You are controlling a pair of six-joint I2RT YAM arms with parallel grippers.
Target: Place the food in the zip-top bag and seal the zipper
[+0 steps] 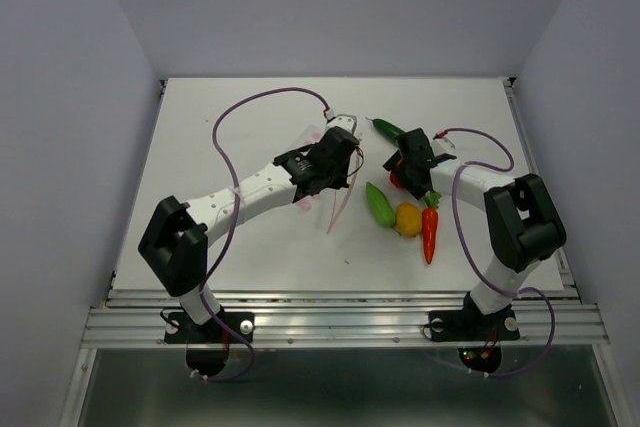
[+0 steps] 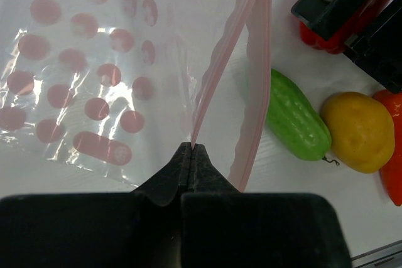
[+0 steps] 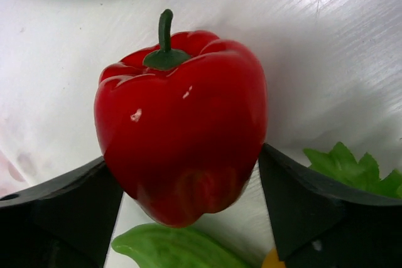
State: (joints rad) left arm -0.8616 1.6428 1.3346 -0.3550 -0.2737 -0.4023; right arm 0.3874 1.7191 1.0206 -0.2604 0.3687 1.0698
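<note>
White table [image 1: 280, 262], seemingly grey-lilac walls [image 1: 330, 7]

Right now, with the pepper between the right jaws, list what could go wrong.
The glossy, rounded red bell pepper sits between the wide right jaws; it could squirt out as they close. The left jaws pinch only one thin zipper strip of the zip-top bag; it could slip free, and the mouth would fall shut.

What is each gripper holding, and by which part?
Left gripper pinches the zip-top bag by its pink zipper strip. Right gripper flanks the red bell pepper on both sides; whether it grips cannot be told.
</note>
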